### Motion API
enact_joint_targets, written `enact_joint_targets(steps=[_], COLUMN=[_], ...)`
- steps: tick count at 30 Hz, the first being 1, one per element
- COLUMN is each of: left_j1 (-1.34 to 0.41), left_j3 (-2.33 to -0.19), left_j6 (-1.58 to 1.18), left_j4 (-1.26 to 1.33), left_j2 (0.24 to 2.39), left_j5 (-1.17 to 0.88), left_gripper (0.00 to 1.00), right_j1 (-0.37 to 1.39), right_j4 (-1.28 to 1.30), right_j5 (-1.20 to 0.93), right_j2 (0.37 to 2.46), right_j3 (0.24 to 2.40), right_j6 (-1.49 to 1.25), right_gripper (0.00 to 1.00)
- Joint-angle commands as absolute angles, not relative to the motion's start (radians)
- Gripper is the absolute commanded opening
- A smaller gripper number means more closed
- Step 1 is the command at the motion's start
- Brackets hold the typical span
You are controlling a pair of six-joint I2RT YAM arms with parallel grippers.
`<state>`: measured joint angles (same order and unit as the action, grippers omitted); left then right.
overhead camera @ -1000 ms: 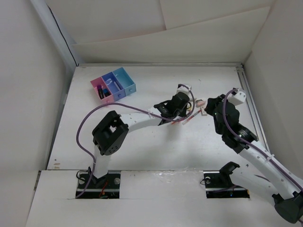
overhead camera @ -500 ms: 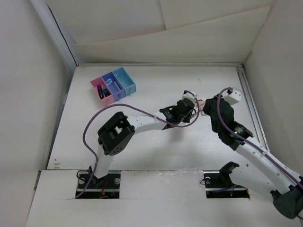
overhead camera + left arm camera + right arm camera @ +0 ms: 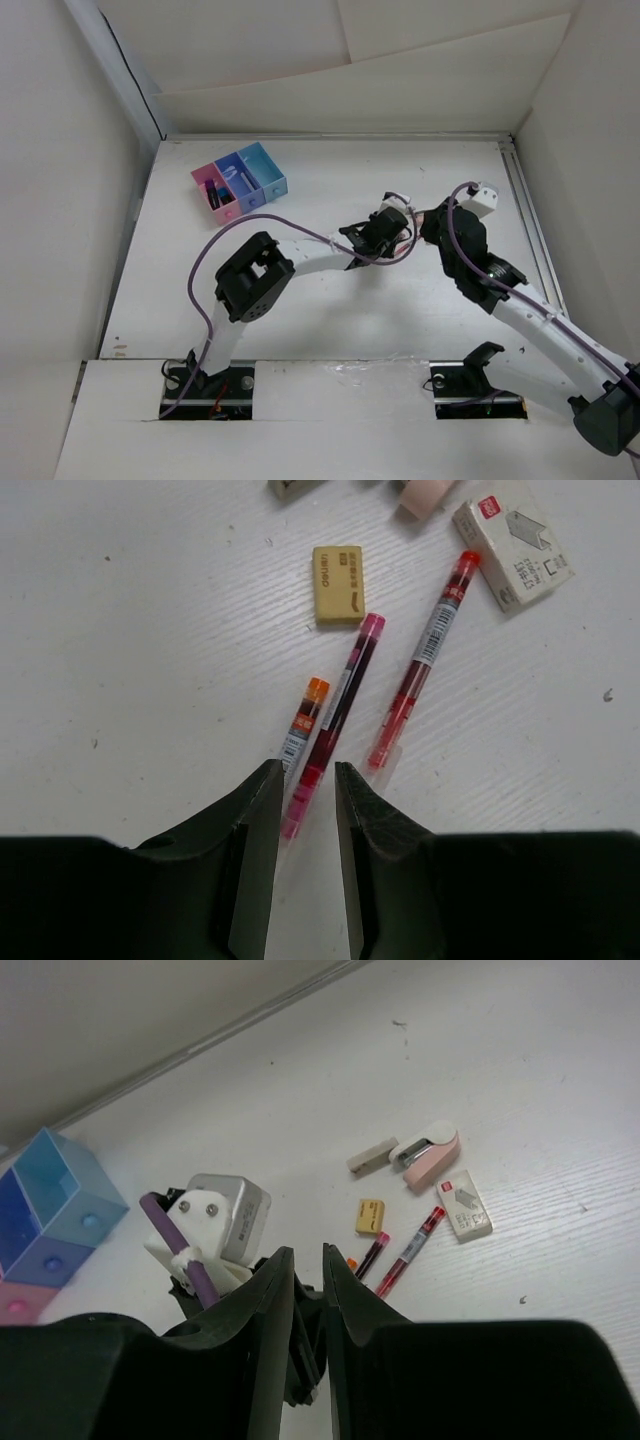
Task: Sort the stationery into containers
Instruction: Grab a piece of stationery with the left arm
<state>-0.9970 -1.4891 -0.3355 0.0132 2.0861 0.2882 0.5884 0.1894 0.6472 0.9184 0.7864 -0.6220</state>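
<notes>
In the left wrist view three pens lie side by side on the white table: an orange-capped pen [image 3: 306,718], a magenta pen [image 3: 338,705] and a red pen [image 3: 425,660]. My left gripper [image 3: 308,770] is narrowly open, its jaws either side of the magenta pen's near end, with a gap still showing. A yellow eraser [image 3: 338,583] lies just beyond the pens. My right gripper [image 3: 307,1252] hovers close behind the left one, jaws slightly apart and holding nothing. The containers [image 3: 240,178], pink, purple-blue and light blue, stand at the far left.
A white staple box [image 3: 513,542], a pink stapler [image 3: 428,1156] and a grey eraser [image 3: 372,1156] lie past the pens. Dark markers lie in the pink box [image 3: 215,193]. In the top view the two grippers [image 3: 395,225] [image 3: 430,225] nearly touch. Walls enclose the table.
The left gripper has come down onto the pens and the right gripper has swung left toward it. Both jaws have parted slightly.
</notes>
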Motion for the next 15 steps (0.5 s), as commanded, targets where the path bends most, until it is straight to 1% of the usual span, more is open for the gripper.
enact_joint_targets(steps=[1,3,6,10,15], left_j1=[-0.974,-0.974,-0.974,-0.974,-0.974], left_j3=[-1.516,-1.540,-1.549,-1.563,-1.598], left_j6=[-0.342,-0.328,-0.319,-0.301,-0.290], left_j4=[0.038,0.015,0.015,0.015,-0.017], left_j2=[2.101,2.120,2.132,2.151,2.177], left_j5=[0.285,0.285,0.285,0.296,0.314], left_gripper=[0.24,0.22,0.22,0.22,0.22], right_j1=[0.583,0.583,0.583,0.583,0.583], right_j4=[0.138,0.138,0.129,0.129,0.129], right_j5=[0.592,0.592,0.592,0.592,0.583], right_j2=[0.945,0.945,0.933,0.923,0.923], right_j3=[0.822,0.822,0.822,0.813,0.813], right_j6=[-0.588,-0.588,-0.588,-0.588,-0.588], right_gripper=[0.24,0.24,0.24,0.26,0.26])
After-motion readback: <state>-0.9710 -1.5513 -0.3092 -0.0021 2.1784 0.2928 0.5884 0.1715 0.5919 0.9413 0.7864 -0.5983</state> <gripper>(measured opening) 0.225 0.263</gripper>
